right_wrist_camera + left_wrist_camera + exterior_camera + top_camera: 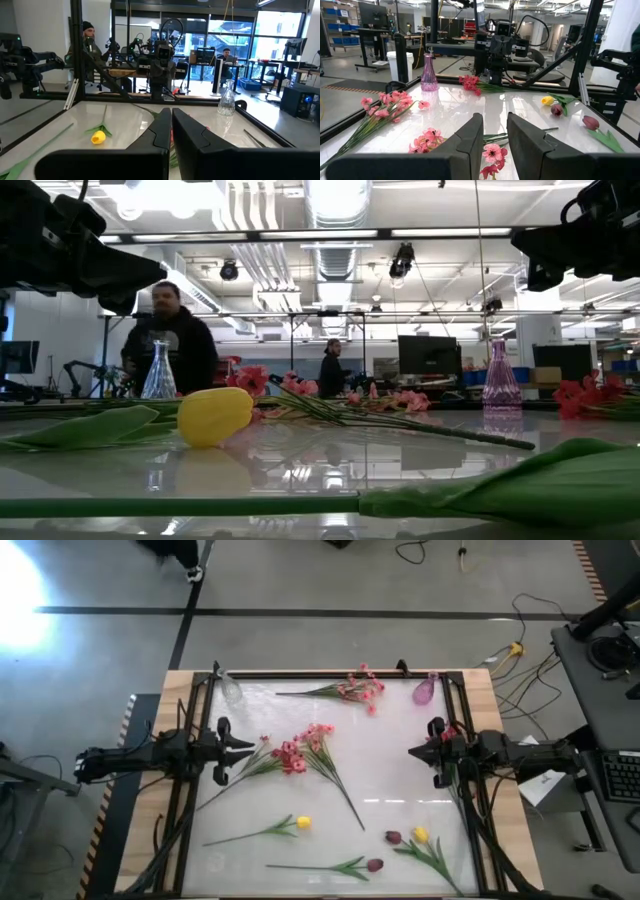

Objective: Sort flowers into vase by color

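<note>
White glossy desk (400, 780) in a workshop with two people (172, 330) behind. Pink sprays (355, 690), red sprays (300, 752), yellow tulip (303, 823) and maroon buds (375, 865) lie scattered. Left hand (245, 748) slightly spread, right hand (415, 752) pressed together; both empty.

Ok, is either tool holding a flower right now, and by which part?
Nothing is held. The left tool, open, and the right tool, shut, both hang empty above the table, where the flowers lie.

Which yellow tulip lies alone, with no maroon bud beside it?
The yellow tulip on the table's left half; the other yellow one lies beside a maroon bud.
</note>
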{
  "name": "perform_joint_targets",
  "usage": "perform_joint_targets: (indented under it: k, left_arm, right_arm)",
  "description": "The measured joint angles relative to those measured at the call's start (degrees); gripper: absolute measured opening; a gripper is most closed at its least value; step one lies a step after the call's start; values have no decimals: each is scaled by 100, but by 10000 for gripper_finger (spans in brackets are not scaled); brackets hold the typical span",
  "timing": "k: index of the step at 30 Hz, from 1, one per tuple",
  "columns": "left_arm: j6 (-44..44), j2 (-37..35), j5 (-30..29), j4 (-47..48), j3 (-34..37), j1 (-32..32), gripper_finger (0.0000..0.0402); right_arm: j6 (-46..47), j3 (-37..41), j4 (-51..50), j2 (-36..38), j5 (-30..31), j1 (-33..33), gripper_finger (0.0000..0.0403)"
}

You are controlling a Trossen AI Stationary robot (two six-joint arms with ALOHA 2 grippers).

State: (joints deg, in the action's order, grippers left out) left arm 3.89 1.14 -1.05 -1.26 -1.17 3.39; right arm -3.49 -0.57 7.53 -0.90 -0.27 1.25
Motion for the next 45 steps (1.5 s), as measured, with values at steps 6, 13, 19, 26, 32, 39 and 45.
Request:
perform_joint_targets:
  k: [6,13,19,26,32,39,45]
  left_arm:
    - [1,1,-1,2,1,1,75]
    - [0,0,0,2,0,1,75]
    - [1,1,-1,2,0,1,75]
    - [1,1,-1,2,0,-1,75]
    - [1,1,1,2,0,0,75]
    - [-1,1,1,2,0,0,75]
    - [1,1,1,2,0,-1,75]
  right_arm:
    - [997,-1,219,0,-13,1,9]
    - [5130,-136,392,-74,714,-10,9]
    - [5919,-156,1027,-383,1609,-1,9]
    - [6017,-431,1718,-1265,2402,1,9]
    - [6018,-1691,-179,-2817,2319,-1,10]
    - [6146,-3899,-4661,-4747,1785,-5,66]
    - [6418,-4925,-7737,-6250,1244,-305,142]
